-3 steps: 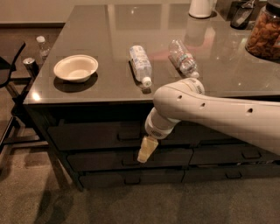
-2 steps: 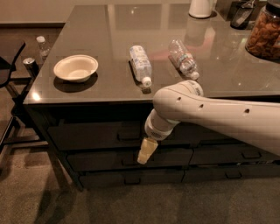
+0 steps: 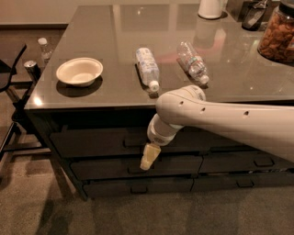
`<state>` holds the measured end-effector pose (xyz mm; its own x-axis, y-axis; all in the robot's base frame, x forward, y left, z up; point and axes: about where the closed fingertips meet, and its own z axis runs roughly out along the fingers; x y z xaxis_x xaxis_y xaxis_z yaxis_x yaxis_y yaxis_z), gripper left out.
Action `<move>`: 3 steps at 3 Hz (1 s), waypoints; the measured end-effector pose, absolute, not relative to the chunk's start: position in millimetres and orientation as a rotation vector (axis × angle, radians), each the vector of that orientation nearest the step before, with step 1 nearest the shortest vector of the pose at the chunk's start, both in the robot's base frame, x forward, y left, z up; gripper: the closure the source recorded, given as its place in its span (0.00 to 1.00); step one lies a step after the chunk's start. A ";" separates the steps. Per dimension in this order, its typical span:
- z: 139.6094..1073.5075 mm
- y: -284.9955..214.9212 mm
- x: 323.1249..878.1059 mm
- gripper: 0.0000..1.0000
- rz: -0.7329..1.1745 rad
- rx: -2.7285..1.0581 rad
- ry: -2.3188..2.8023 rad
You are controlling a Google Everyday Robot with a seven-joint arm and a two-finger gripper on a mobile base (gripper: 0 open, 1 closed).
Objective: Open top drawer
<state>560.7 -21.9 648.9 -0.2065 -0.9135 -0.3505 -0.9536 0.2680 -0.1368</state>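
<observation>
The top drawer (image 3: pixel 96 142) is the dark front just under the counter edge, with its small loop handle (image 3: pixel 133 143) at centre, and it sits flush. My gripper (image 3: pixel 148 158) hangs from the white arm (image 3: pixel 220 121) that comes in from the right. It points down and left, just below and right of that handle, in front of the slimmer second drawer front (image 3: pixel 101 168). It holds nothing that I can see.
On the glass counter (image 3: pixel 101 27) stand a white bowl (image 3: pixel 79 71), two lying plastic bottles (image 3: pixel 147 68) (image 3: pixel 193 63), a snack jar (image 3: pixel 278 32) and a white jug (image 3: pixel 211 8). A chair (image 3: pixel 9 73) stands at left. More drawer fronts (image 3: pixel 234 163) lie at right.
</observation>
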 end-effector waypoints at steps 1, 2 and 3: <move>640.7 -18.2 551.5 0.00 0.167 -1.733 2.183; 639.8 -24.1 530.8 0.00 0.202 -1.765 2.204; 654.5 -38.4 491.0 0.00 0.257 -1.792 2.228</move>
<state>491.0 -38.4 654.5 -0.1981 -0.9274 -0.3173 -0.9753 0.2188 -0.0307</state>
